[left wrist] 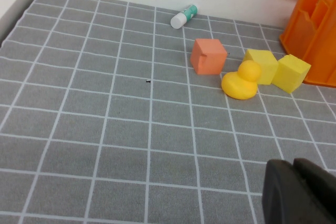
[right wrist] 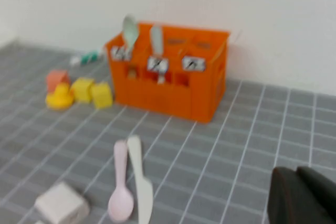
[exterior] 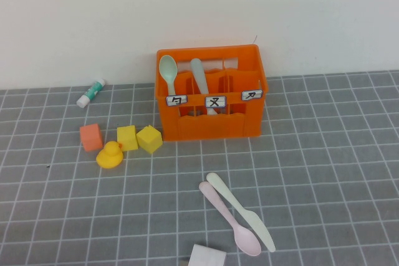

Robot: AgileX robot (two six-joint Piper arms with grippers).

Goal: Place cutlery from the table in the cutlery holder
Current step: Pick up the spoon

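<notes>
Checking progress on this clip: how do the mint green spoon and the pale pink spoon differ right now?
The mint green plastic spoon stands upright in the left compartment of the bright orange slotted crate, bowl up; the pale pink plastic spoon lies flat on the grey gridded table, beside the cream-white plastic knife. Green is sorted; pink is not. Both are pastel spoons. Neither pincer touches them: left pincer and right pincer are shut, away from them.

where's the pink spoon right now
In the high view the pink spoon lies on the table, near the front and right of centre, touching the white knife, well before the orange holder.
</notes>
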